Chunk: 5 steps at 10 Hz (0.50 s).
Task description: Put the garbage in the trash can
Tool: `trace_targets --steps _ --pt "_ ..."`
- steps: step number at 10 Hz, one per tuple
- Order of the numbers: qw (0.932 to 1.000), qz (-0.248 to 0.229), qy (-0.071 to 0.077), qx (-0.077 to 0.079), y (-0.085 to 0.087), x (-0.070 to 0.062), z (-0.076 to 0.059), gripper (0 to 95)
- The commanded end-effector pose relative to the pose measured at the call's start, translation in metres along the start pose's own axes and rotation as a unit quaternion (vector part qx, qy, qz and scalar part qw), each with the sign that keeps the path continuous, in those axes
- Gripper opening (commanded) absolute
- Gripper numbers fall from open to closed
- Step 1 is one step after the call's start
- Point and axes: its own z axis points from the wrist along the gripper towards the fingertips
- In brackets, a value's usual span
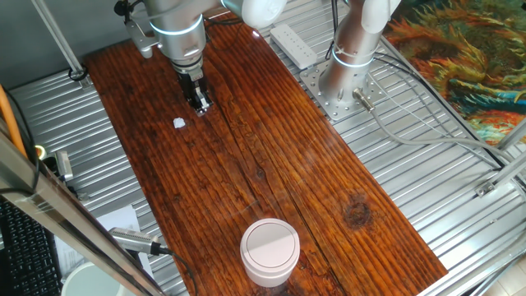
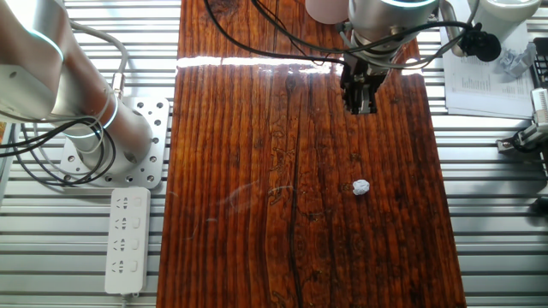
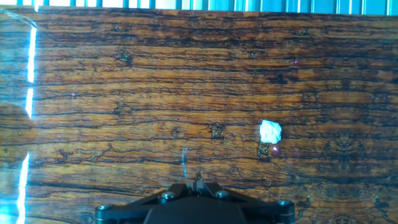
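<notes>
Where the dark wooden table (image 1: pixel 271 148) comes nearest in one fixed view, the trash can (image 1: pixel 269 252) stands upright at the near edge, its round pale lid shut so that its contents cannot be seen; no writing shows on it. Beyond it a long stretch of bare planks runs to the far end. There the garbage (image 1: pixel 179 123), a tiny white crumpled scrap, lies alone on the wood, just left of the gripper (image 1: pixel 200 104) and apart from it. The gripper points straight down above the table with its fingers drawn close together and nothing between them; how narrow the gap is cannot be told. In the hand view the scrap (image 3: pixel 270 131) sits ahead and to the right of the gripper's black base. To the right of the table, the arm's base (image 1: pixel 349 70) is bolted to a plate on the ribbed metal bench, and a white power strip (image 1: pixel 293 44) lies beside the base.
</notes>
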Motion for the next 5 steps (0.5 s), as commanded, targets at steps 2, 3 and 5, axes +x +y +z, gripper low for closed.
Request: trace_targets --steps 2,3,5 --pt "1.0 -0.003 0.0 0.0 -0.0002 0.0 -0.0001 0.0" --pt "1.0 -0.003 0.0 0.0 -0.0003 0.0 0.0 0.0" --pt "1.0 0.0 -0.001 0.0 -0.0003 0.0 0.0 0.0"
